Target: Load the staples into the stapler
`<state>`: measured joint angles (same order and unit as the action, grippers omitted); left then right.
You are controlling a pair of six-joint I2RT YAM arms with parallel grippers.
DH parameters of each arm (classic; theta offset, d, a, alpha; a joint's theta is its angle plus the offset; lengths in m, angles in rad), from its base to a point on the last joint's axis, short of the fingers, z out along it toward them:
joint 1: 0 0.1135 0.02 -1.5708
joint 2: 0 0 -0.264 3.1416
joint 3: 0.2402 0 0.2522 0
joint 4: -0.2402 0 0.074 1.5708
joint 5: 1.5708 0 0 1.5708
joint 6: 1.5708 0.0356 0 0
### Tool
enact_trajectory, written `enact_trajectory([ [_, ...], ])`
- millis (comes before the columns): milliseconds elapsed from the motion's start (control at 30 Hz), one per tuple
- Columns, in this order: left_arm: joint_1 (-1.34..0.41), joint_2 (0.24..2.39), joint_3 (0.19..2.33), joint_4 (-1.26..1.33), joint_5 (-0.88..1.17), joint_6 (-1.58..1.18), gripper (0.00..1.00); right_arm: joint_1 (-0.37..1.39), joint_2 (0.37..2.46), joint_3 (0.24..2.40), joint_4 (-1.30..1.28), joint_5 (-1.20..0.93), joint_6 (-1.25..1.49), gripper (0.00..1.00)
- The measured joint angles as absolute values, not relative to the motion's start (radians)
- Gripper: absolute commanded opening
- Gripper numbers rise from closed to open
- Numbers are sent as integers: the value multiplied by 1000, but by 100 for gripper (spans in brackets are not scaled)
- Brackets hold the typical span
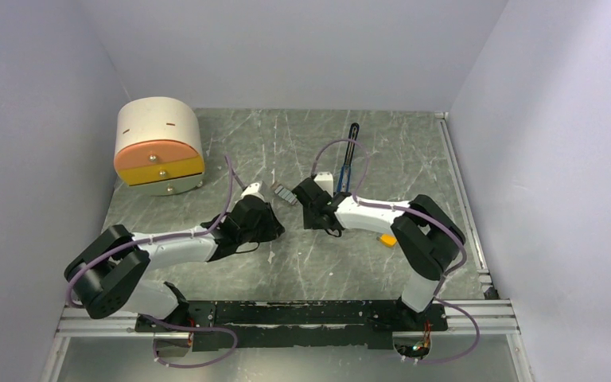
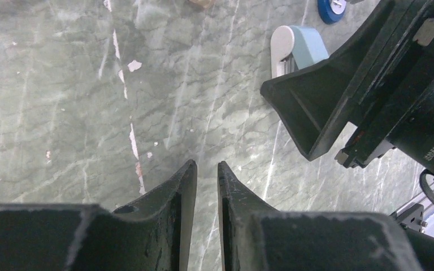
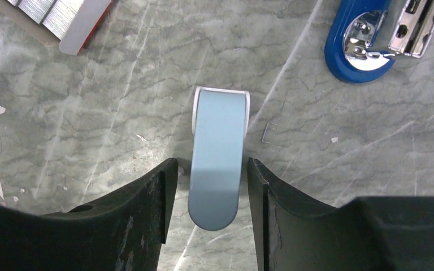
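The stapler (image 1: 351,159) is long and blue, and lies at the back centre with its black top arm swung open. Its blue end with the shiny metal channel shows in the right wrist view (image 3: 361,53). The grey ribbed staples (image 1: 284,194) lie on the table in their red-and-white box tray (image 3: 62,17). My right gripper (image 1: 317,191) (image 3: 212,169) is open. Its fingers stand either side of a short pale-blue piece (image 3: 217,152) with a gap on both sides. My left gripper (image 1: 270,219) (image 2: 207,166) is nearly closed with a thin slit and holds nothing. It sits just left of the right gripper.
A round cream drawer unit (image 1: 159,147) with orange and yellow fronts stands at the back left. An orange block (image 1: 387,238) lies beside the right arm. A single loose staple (image 3: 267,132) lies right of the pale-blue piece. Walls close in on three sides.
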<state>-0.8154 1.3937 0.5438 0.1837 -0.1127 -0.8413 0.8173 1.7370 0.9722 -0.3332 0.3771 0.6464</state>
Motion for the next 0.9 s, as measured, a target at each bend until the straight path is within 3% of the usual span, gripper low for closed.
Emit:
enact_trajectory([
  [300,-815,1356,501,144,-134,-841,26,817,1715,988,-368,383,627,63],
  [700,-815,1344,500,133,-139,-834,27,817,1612,1038,-400,419,599,24],
  [900,-815,1344,490,134,-139,-833,27,815,1661,1037,-416,404,606,14],
])
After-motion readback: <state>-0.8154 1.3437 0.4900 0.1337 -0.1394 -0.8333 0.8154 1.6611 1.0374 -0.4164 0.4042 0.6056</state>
